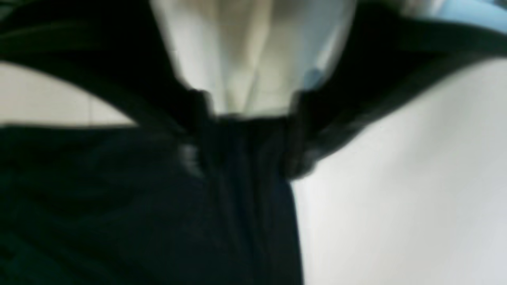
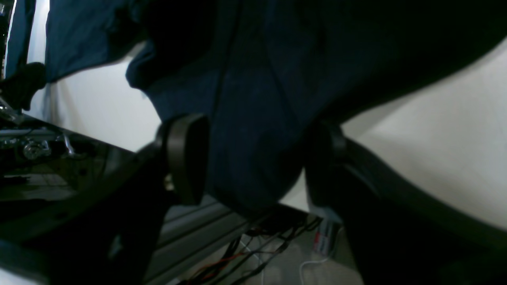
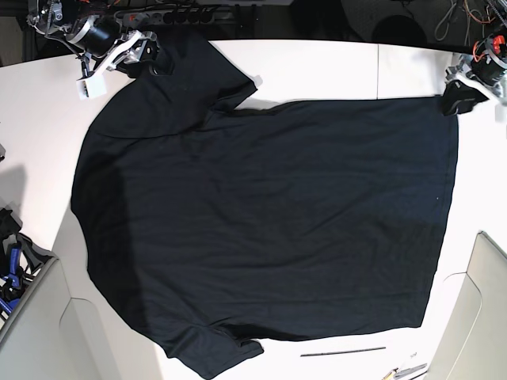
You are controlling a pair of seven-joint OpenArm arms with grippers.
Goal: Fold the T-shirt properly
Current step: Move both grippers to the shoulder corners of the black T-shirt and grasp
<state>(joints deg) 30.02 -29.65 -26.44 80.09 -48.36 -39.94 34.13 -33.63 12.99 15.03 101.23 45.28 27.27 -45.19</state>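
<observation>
I see the T-shirt (image 3: 261, 214) lying spread out flat on the white table (image 3: 333, 67), filling most of the middle of the base view. No fold shows in it yet, so I think the folding is only at its start: the cloth is laid out, and every fold is left to do.

My right gripper (image 3: 150, 57) is at the upper left of the base view, at the shirt's edge near a sleeve. In the right wrist view the dark cloth (image 2: 253, 130) hangs between the two black pads (image 2: 186, 158), but they are still apart, so I judge this gripper is not yet holding the shirt. My left gripper (image 3: 458, 99) is at the upper right of the base view, on the shirt's corner. The left wrist view is very blurry (I can only make out dark cloth (image 1: 158, 206) bunched in the middle), so I cannot tell if that gripper is closed on it.

Other things sit around. A thin dark stick (image 3: 342, 351) lies on the table near the bottom edge of the base view, just below the shirt. Wires (image 3: 467, 16) hang at the upper right corner. Blue and black tools (image 3: 12, 253) sit at the left edge. None of them touch the shirt. The stick is the closest, and I think a fold toward the bottom could brush it.
</observation>
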